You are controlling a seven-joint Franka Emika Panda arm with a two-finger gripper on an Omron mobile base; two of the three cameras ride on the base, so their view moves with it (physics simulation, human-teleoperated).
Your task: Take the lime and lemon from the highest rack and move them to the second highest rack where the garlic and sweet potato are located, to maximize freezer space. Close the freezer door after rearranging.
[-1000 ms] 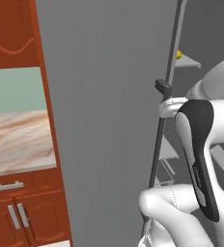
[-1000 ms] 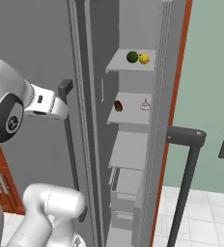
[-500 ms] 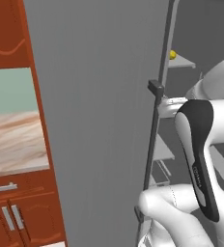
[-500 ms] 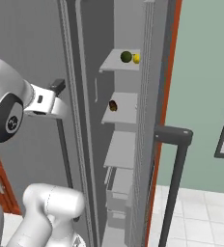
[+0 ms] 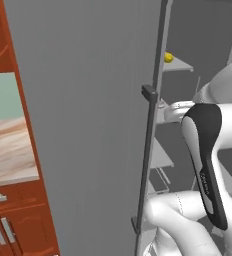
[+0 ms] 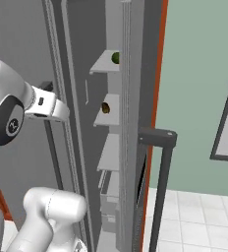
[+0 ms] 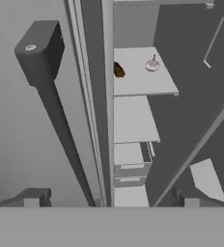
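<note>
The freezer door (image 5: 88, 125) stands open, its dark bar handle (image 5: 149, 150) running down its edge. My gripper (image 7: 109, 198) is open and empty, close beside that handle (image 7: 46, 82) and facing the shelves. The lemon (image 5: 168, 58) lies on the highest rack (image 5: 182, 66). In the right base view the lime (image 6: 116, 57) sits on the same rack (image 6: 102, 64). One level down, the second highest rack (image 7: 138, 79) holds the brown sweet potato (image 7: 118, 70) and the pale garlic (image 7: 152, 64). The sweet potato (image 6: 106, 108) also shows from the right.
A second grey door with its own bar handle (image 6: 158, 142) stands at the right of the opening. Several lower shelves (image 7: 133, 120) and a drawer (image 7: 131, 161) lie below. Reddish-brown cabinets (image 5: 13, 220) flank the left side, and a tiled floor (image 6: 194, 216) shows at the right.
Both base views have shifted, so the cameras moved: the door handle sits further left and the opening looks narrower from the right. The gripper stays open.
</note>
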